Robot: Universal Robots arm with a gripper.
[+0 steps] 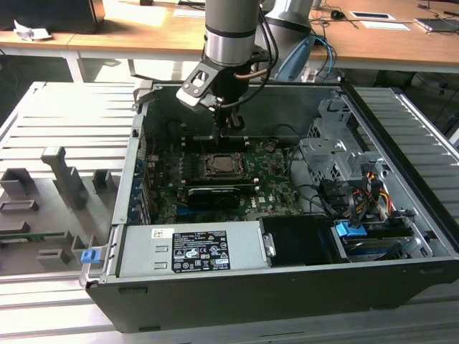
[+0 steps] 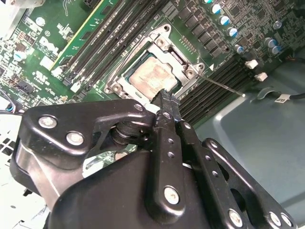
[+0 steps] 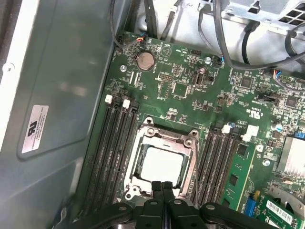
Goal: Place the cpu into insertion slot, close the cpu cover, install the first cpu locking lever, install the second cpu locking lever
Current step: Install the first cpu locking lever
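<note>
The cpu (image 3: 162, 164) lies flat in the insertion slot (image 3: 138, 162), its dull silver top visible through a square window. Around it the silver cpu cover (image 3: 164, 139) lies down over the slot. In the second wrist view the cpu (image 2: 151, 76) sits under the cover (image 2: 183, 62), and a thin metal locking lever (image 2: 224, 86) sticks out sideways from the socket's corner. My gripper (image 3: 162, 187) is shut with nothing between its fingers, its tips just above the socket's edge. The exterior view has the gripper (image 1: 231, 129) hanging over the far side of the cpu (image 1: 223, 165).
Memory slots (image 3: 116, 143) flank the socket on both sides. The grey case wall (image 3: 57, 95) rises close by. A grey power supply (image 1: 193, 251) fills the case front, and a drive cage (image 1: 337, 161) with cables (image 1: 373, 193) stands at the exterior view's right. A black card (image 1: 211, 195) lies below the socket.
</note>
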